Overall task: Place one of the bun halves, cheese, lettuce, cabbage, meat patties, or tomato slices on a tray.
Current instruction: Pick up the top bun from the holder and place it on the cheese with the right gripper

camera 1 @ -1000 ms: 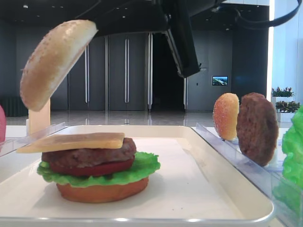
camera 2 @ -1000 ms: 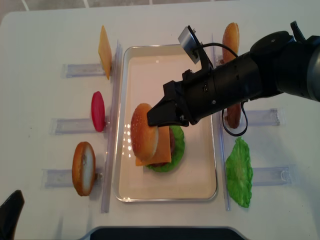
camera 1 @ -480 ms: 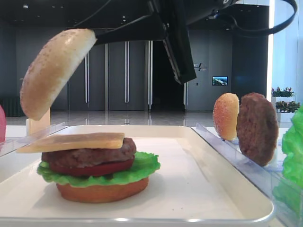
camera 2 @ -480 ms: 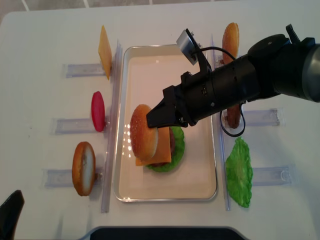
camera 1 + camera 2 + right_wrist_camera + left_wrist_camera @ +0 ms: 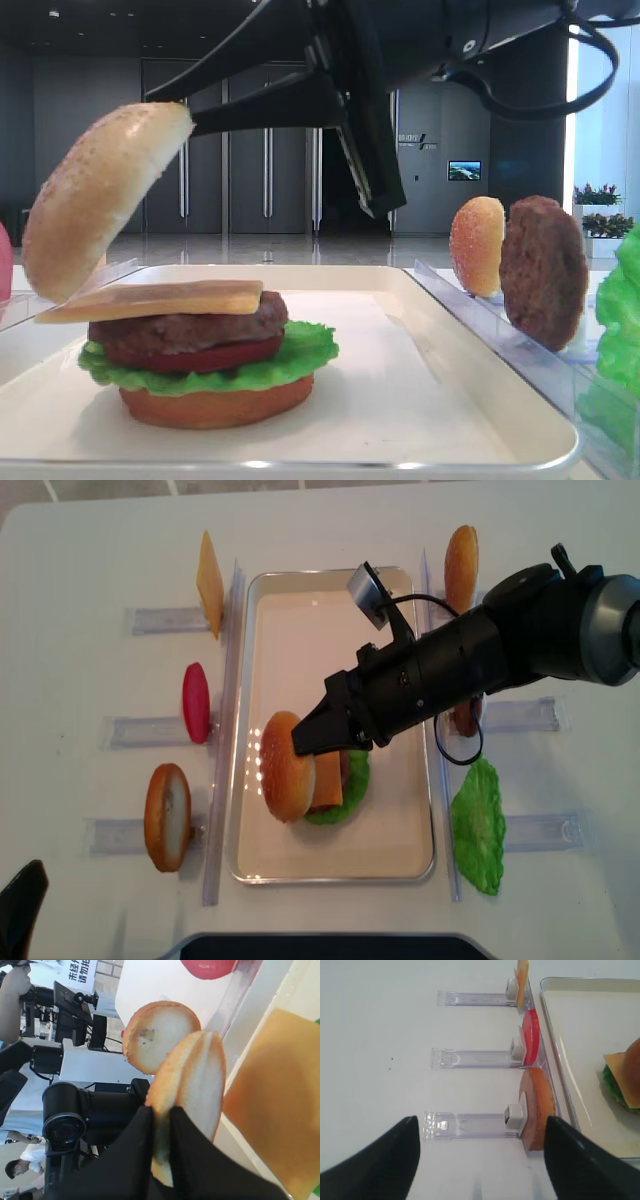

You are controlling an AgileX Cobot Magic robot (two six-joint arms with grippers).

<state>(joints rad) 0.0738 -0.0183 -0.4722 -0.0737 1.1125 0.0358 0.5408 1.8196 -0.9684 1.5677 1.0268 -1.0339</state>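
My right gripper is shut on the edge of a sesame bun half, which hangs tilted over the left side of the stack on the cream tray. The bun half's lower edge reaches the left corner of the cheese. Under the cheese lie a meat patty, a tomato slice, lettuce and a bottom bun. In the right wrist view the black fingers pinch the bun half's rim. My left gripper is open over bare table.
Clear racks line both sides of the tray. The left ones hold a cheese slice, a tomato slice and a bun. The right ones hold a bun, a patty and a lettuce leaf.
The right gripper has come down and a little to the left with the bun half, bringing its lower edge from well above the cheese to the cheese's corner.
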